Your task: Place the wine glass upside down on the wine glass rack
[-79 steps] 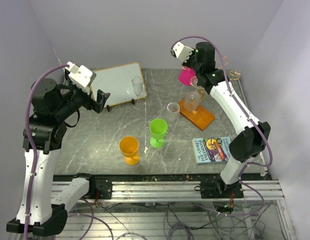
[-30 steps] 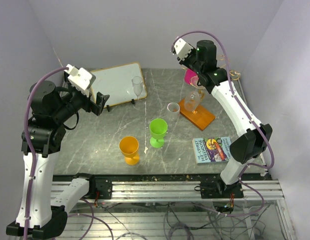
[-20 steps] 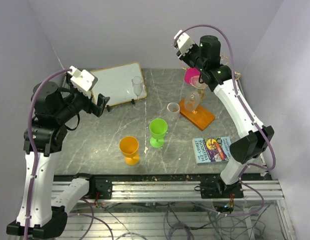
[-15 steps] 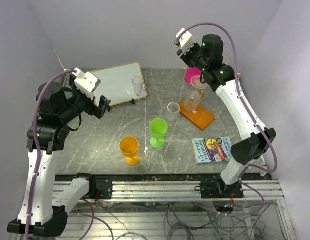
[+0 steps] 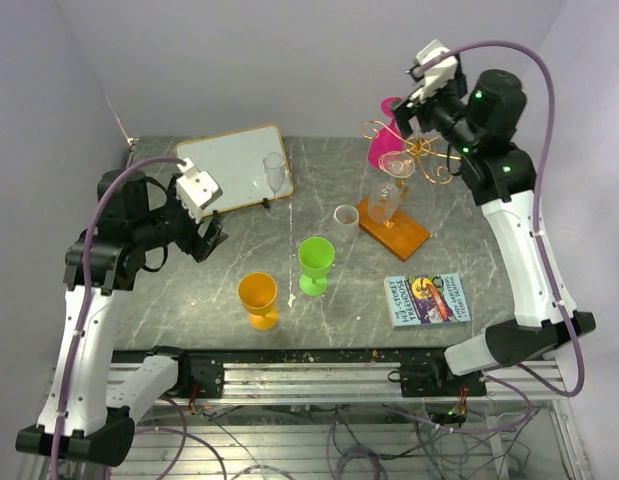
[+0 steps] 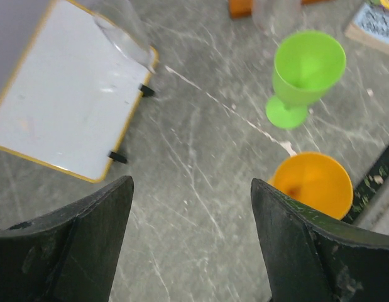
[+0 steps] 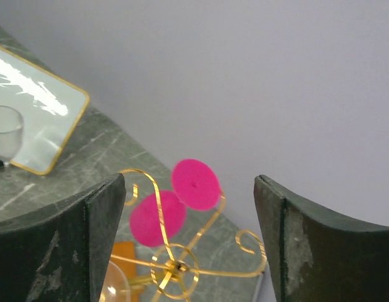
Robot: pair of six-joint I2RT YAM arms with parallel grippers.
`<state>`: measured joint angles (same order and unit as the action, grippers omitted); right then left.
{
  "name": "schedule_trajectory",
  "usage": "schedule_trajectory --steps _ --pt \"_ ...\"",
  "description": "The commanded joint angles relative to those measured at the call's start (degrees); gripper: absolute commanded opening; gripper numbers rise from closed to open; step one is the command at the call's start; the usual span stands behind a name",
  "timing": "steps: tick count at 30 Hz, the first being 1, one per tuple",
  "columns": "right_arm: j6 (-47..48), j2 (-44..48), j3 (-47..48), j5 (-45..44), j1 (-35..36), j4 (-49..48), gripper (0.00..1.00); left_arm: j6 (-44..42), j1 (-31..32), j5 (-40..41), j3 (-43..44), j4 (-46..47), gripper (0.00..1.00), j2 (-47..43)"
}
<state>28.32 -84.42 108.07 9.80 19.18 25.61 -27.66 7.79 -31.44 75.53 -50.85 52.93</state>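
Our right gripper (image 7: pixel 188 185) hovered with fingers spread and empty above the gold wire wine glass rack (image 5: pixel 421 152). The opaque pink wine glass (image 5: pixel 377 150) hung there upside down. We judged that brushing a curled arm could unseat it. The left gripper (image 6: pixel 191 182) was spread too.

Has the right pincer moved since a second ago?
Yes. The right pincer has drawn back rightward and upward, away from the pink glass, judged against the rack's orange base.

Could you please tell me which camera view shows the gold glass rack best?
The top view: the rack shows whole, from curled arms to orange base. The right wrist view catches only the curled arms and a bit of the base; the left wrist view, only a corner of the base.
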Motion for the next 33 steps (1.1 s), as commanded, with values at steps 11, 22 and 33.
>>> schedule_trajectory --steps 11,22,33 --pt "-1.3 7.3 -3.6 11.2 -12.5 5.4 1.0 -7.7 9.8 -0.1 -9.6 -9.3 0.89 1.3" --pt "-2.7 8.8 -5.8 15.5 -16.2 4.8 1.0 -7.0 16.5 2.3 -11.7 -5.1 0.84 6.9" --pt "-3.3 10.2 -8.1 16.7 -18.0 4.1 1.0 -8.1 23.9 5.9 -12.7 -2.4 0.66 13.2"
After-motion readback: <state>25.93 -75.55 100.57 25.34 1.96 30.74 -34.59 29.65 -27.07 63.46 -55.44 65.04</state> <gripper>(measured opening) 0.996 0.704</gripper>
